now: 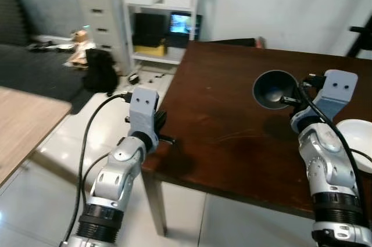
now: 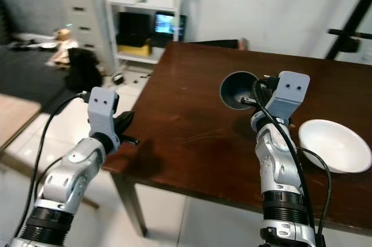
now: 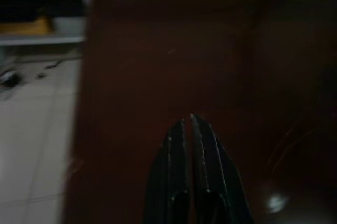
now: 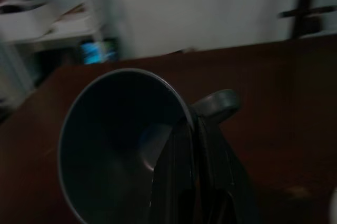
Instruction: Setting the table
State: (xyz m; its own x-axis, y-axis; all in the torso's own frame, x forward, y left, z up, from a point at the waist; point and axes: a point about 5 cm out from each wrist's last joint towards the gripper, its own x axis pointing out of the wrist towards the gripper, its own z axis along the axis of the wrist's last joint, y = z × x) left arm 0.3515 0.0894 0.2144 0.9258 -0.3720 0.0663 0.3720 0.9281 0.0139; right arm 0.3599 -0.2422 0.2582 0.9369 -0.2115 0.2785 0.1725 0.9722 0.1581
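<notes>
Right end effector [image 4: 192,145] clamped on grey cup [image 4: 124,139] rim above worktop [image 1: 221,119]; thin-rim grip, slip risk, possible tipping toward nearby white bowl [image 2: 332,144].

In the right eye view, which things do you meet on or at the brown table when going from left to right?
Left claw at the table's near left corner → dark grey cup held tilted by the right claw → white bowl.

We see a dark grey cup [image 4: 121,139], a white bowl [image 2: 334,144], and a dark brown table [image 1: 221,119].
</notes>
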